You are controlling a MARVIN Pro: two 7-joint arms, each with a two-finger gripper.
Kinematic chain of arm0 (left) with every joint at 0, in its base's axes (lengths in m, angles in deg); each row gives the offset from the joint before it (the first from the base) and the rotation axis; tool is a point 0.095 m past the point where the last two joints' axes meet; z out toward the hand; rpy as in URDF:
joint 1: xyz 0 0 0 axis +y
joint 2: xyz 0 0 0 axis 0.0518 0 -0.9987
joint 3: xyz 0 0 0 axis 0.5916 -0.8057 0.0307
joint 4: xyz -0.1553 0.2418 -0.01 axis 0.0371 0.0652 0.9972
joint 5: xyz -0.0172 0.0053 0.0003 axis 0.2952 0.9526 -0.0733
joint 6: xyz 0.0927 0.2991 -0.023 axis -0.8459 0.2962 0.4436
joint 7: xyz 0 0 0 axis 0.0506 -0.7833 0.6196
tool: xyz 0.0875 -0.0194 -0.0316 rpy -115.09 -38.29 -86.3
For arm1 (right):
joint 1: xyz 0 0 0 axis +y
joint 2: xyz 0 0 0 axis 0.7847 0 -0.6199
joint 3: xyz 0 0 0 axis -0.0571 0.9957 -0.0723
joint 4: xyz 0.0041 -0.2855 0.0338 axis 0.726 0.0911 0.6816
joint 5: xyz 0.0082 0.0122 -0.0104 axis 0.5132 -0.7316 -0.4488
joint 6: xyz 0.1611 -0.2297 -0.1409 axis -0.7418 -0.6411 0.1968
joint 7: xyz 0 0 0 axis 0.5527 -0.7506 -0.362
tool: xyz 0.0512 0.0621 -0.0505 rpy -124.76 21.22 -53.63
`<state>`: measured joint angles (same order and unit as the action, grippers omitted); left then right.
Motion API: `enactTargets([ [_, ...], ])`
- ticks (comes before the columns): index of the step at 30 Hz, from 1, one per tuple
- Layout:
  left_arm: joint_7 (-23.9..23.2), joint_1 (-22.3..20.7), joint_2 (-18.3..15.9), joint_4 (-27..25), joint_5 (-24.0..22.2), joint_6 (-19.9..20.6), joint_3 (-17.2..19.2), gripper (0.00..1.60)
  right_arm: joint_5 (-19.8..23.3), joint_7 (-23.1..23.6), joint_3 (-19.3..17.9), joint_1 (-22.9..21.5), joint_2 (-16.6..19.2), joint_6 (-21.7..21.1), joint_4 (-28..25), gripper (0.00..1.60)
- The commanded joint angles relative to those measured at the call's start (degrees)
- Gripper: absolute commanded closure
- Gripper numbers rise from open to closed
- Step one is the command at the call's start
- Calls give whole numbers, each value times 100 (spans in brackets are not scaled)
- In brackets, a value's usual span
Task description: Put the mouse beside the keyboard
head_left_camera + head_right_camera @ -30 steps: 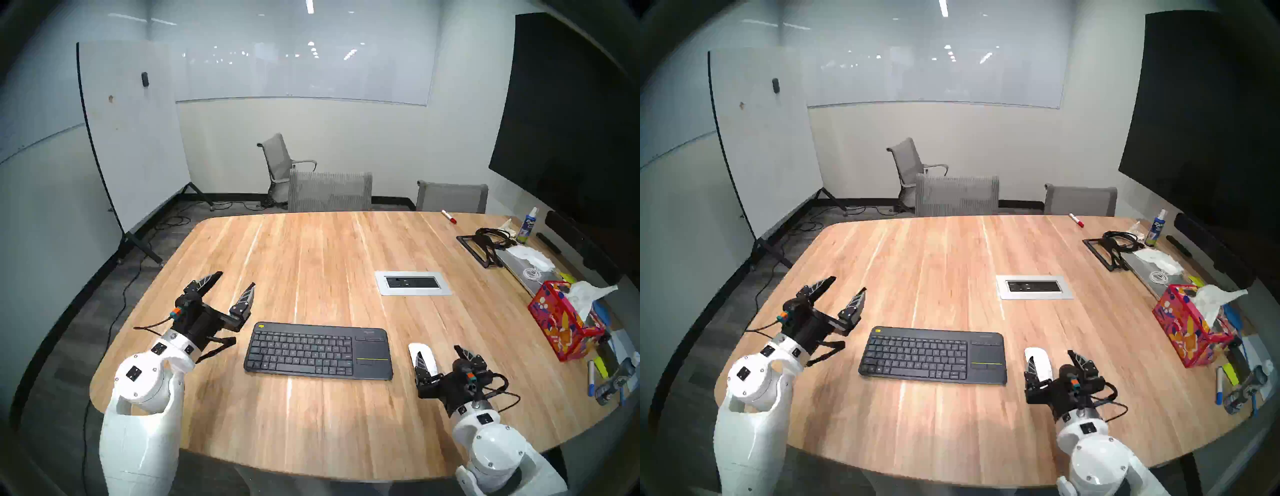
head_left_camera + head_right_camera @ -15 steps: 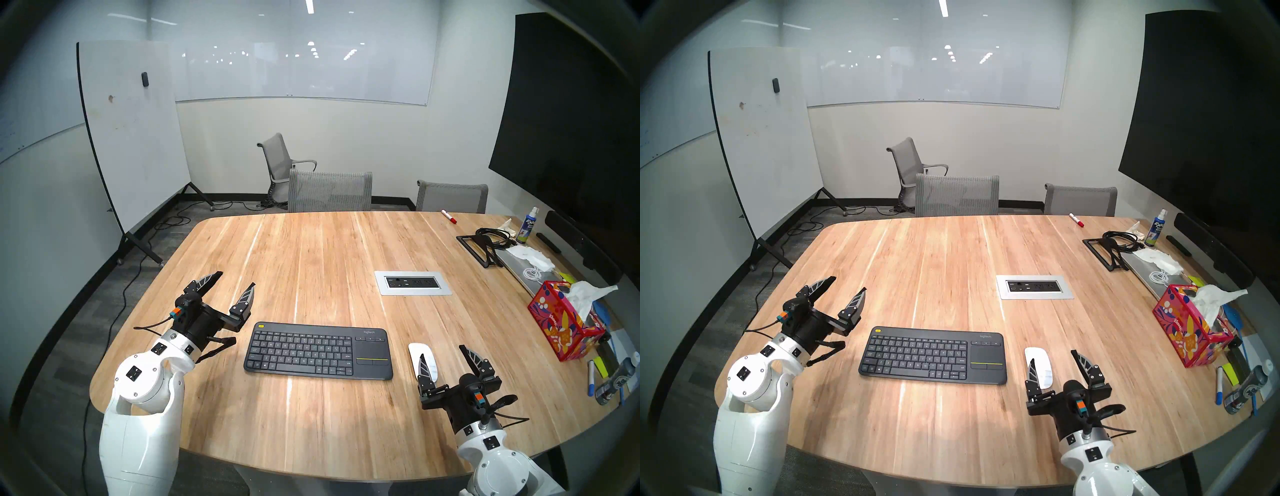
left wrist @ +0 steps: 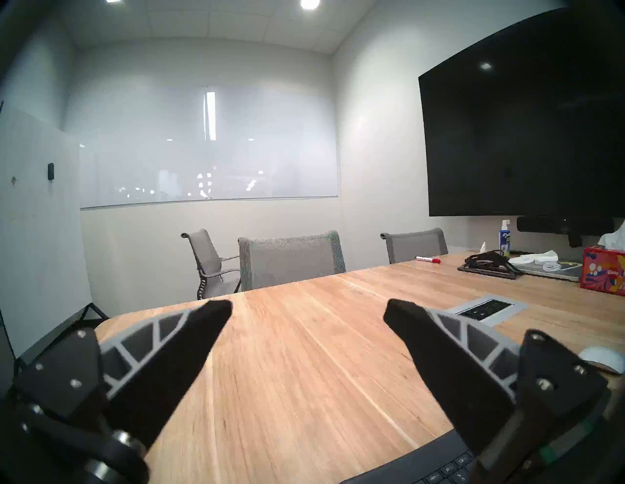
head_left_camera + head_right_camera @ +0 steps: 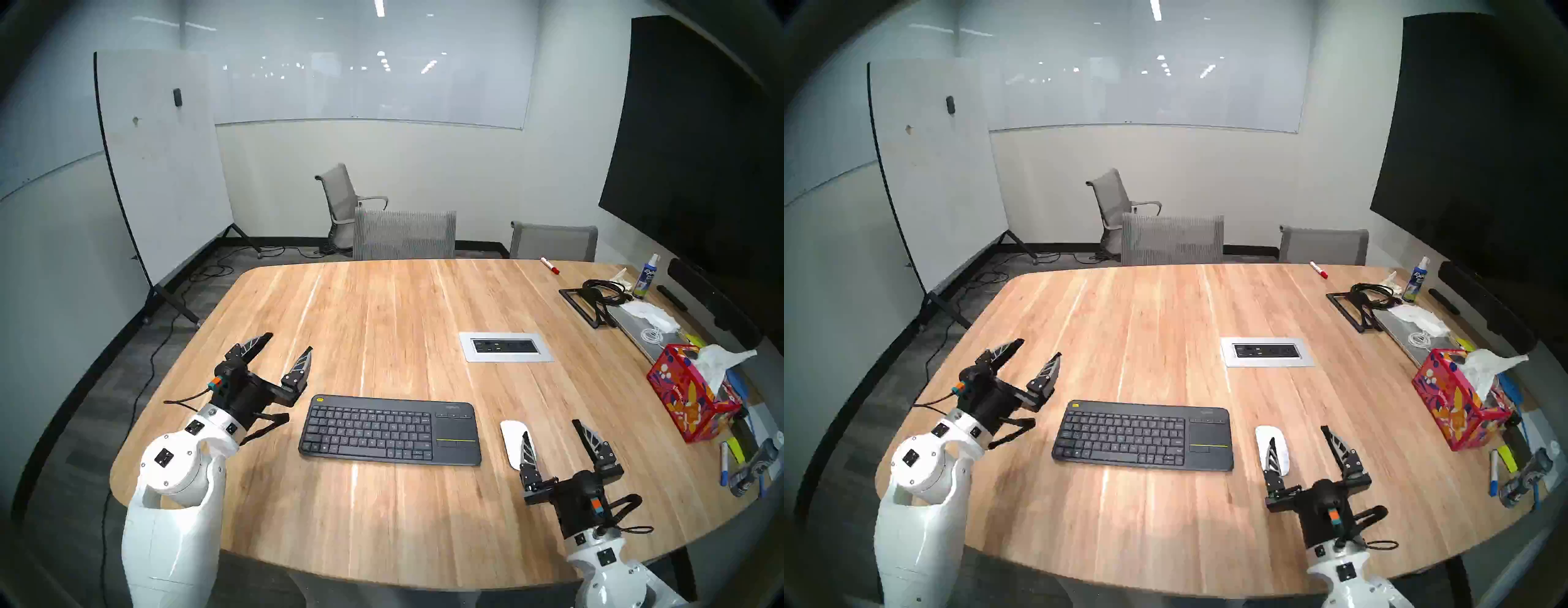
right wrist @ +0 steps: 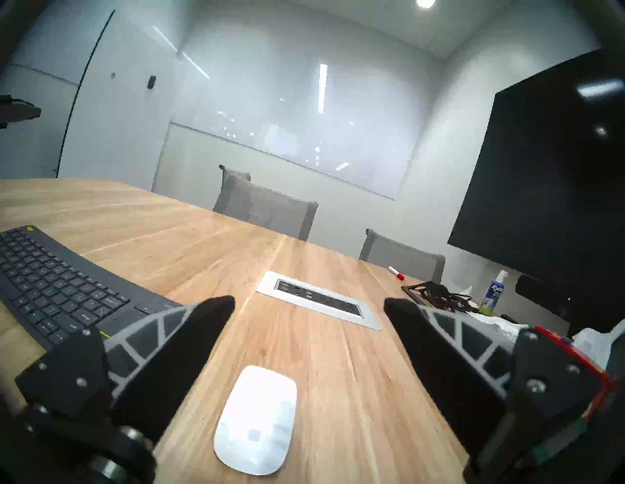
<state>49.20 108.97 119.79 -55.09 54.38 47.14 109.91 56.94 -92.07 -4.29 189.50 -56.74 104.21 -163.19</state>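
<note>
The white oval mouse (image 4: 512, 439) (image 4: 1272, 446) (image 5: 257, 417) lies flat on the wooden table just right of the dark grey keyboard (image 4: 390, 429) (image 4: 1143, 435) (image 5: 57, 290), next to its touchpad end. My right gripper (image 4: 551, 429) (image 4: 1298, 434) (image 5: 309, 306) is open and empty, raised above and slightly nearer me than the mouse. My left gripper (image 4: 290, 342) (image 4: 1040, 346) (image 3: 307, 309) is open and empty, hovering left of the keyboard's yellow-button corner. A sliver of the mouse (image 3: 603, 359) shows in the left wrist view.
A power outlet panel (image 4: 505, 347) is set into the table behind the mouse. A colourful tissue box (image 4: 689, 397), silver laptop (image 4: 645, 335), cables, stand, spray bottle (image 4: 647, 276), red marker (image 4: 550, 266) and pens crowd the right side. Chairs (image 4: 405, 234) stand at the far edge.
My right gripper drew back and up toward me. The mouse stays beside the keyboard. The left arm has not moved.
</note>
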Motion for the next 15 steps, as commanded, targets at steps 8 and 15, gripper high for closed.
enactTargets([
  [8, 1, 2, 0, -94, 3, -12, 1, 0, 83, -45, 125, -26, 220, 1367, -177, 0],
  [15, 3, 6, 1, -99, 5, -9, 1, 0, -228, -71, 85, 105, 351, 1996, -78, 0],
])
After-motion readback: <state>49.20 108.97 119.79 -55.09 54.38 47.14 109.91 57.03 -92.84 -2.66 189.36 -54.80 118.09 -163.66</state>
